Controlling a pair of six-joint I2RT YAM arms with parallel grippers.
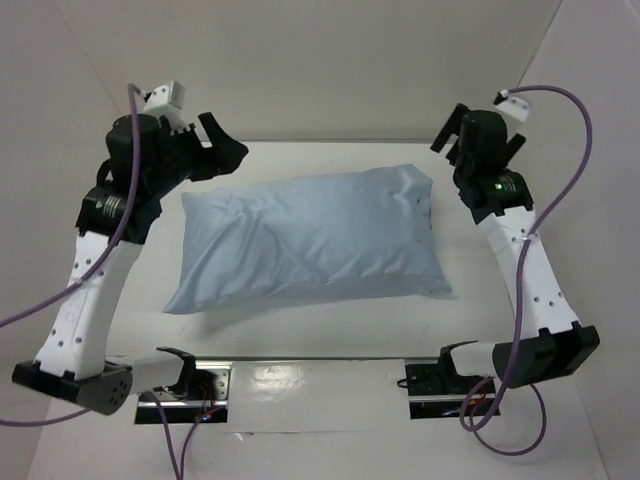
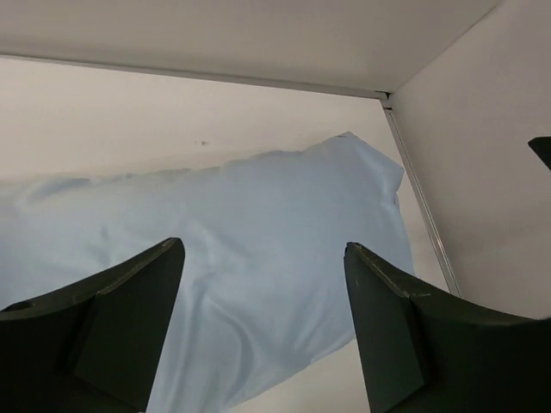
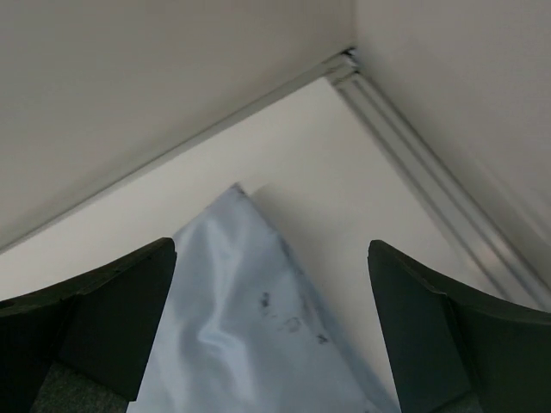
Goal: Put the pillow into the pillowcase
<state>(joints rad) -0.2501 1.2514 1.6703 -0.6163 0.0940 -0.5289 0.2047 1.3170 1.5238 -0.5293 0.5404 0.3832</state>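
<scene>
The light blue pillowcase (image 1: 310, 240) lies plump and filled in the middle of the table. No white pillow fabric shows; the pillow is hidden. The pillowcase also shows in the left wrist view (image 2: 258, 249) and one of its corners, with dark smudges, in the right wrist view (image 3: 250, 318). My left gripper (image 1: 225, 150) is open and empty, raised above the pillowcase's far left end (image 2: 263, 249). My right gripper (image 1: 455, 140) is open and empty, raised above the far right corner (image 3: 271, 249).
White walls enclose the table (image 1: 330, 160) at the back and on both sides. A metal rail (image 3: 430, 181) runs along the wall's foot on the right. The arm bases (image 1: 200, 385) sit at the near edge.
</scene>
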